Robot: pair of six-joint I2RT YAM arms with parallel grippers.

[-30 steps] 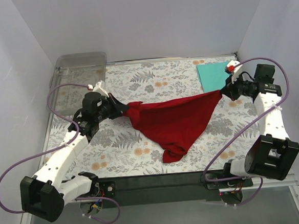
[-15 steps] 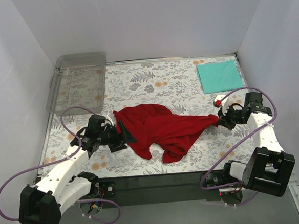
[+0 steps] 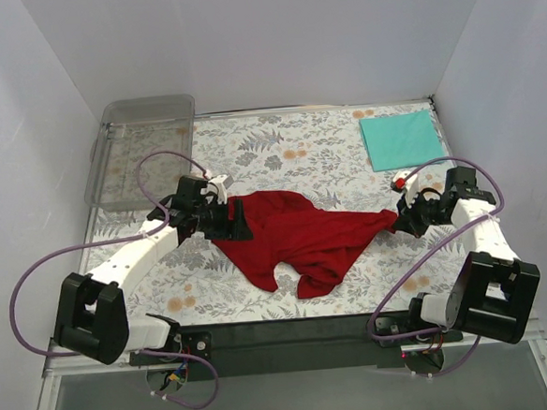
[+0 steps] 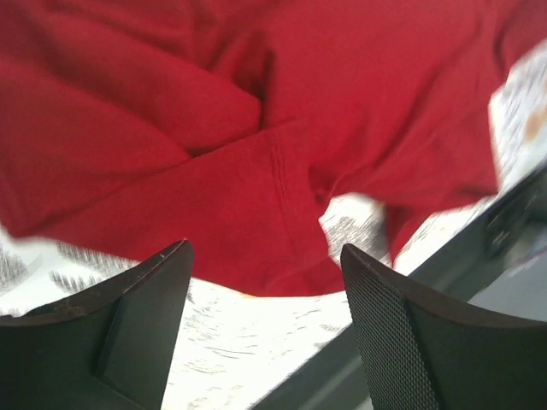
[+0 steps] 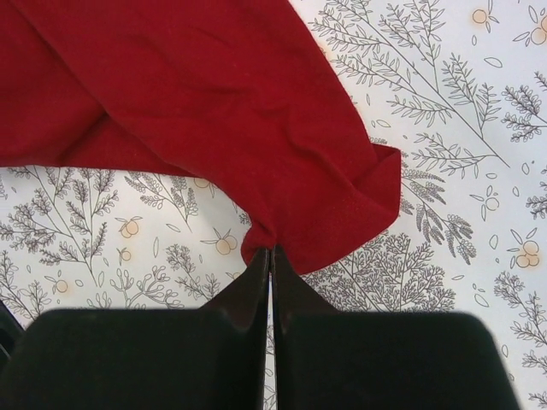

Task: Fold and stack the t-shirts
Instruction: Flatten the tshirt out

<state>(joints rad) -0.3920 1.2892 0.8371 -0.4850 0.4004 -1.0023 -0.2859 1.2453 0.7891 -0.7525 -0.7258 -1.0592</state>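
Red shirt point(image 3: 294, 236) runs left-right: right hand point(image 3: 398, 223) pinches its right tip; left hand point(image 3: 232, 227), spread, hovers over the left edge.

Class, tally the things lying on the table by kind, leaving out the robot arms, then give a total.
T-shirts: 1 (dark red t-shirt)
Folded cloth: 1 (teal)
Clear tray: 1
Floral mat: 1
Total: 4
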